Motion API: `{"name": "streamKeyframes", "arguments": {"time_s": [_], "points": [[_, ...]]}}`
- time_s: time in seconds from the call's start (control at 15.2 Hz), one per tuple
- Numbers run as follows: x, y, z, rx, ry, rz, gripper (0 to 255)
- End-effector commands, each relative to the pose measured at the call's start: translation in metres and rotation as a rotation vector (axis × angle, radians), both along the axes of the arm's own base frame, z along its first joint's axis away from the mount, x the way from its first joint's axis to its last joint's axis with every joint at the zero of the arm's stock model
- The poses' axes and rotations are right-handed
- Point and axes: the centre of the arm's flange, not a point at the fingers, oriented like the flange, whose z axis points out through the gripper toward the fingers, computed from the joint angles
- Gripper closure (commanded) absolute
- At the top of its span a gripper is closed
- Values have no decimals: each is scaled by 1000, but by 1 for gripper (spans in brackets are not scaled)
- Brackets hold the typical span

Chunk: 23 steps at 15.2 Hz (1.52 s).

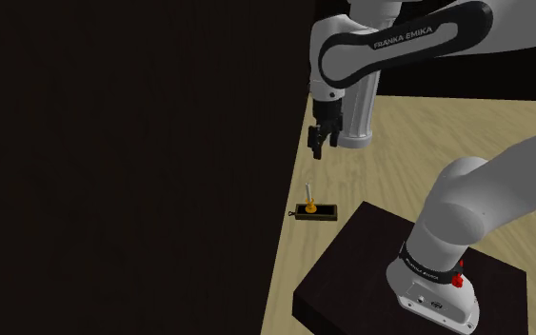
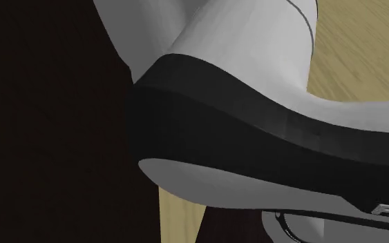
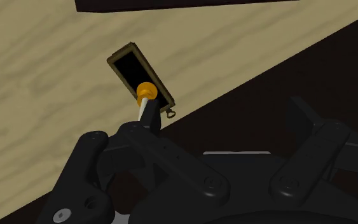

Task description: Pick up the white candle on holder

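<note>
A thin white candle point(image 1: 308, 194) stands upright in an orange cup on a small black tray holder point(image 1: 315, 212) with a brass-coloured rim, near the wooden surface's edge. My black gripper point(image 1: 319, 145) hangs well above it, a little toward the shoulder view's right, fingers pointing down and apart. In the wrist view the candle point(image 3: 147, 112) rises from the orange cup point(image 3: 145, 90) in the holder point(image 3: 131, 66). Its top lies close by one fingertip point(image 3: 140, 131), not touching, and the other finger point(image 3: 303, 113) stands far off. The gripper point(image 3: 222, 121) is open and holds nothing.
The light wooden surface point(image 1: 427, 143) ends at a straight edge, with a dark area point(image 1: 113, 171) beyond on the shoulder view's left. My black stand point(image 1: 351, 276) sits just right of the holder. The arm's white and dark link point(image 2: 255, 138) looms close in the second exterior view.
</note>
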Motion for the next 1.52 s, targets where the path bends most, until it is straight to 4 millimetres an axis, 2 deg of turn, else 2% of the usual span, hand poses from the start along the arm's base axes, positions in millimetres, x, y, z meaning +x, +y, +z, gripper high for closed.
{"name": "streamKeyframes", "arguments": {"time_s": [0.0, 1.32, 1.45], "points": [[11, -6, -22, -10, -1, -10, 0], [120, -111, -234, -101, 8, -111, 0], [123, -115, -247, -104, 9, -115, 0]]}}
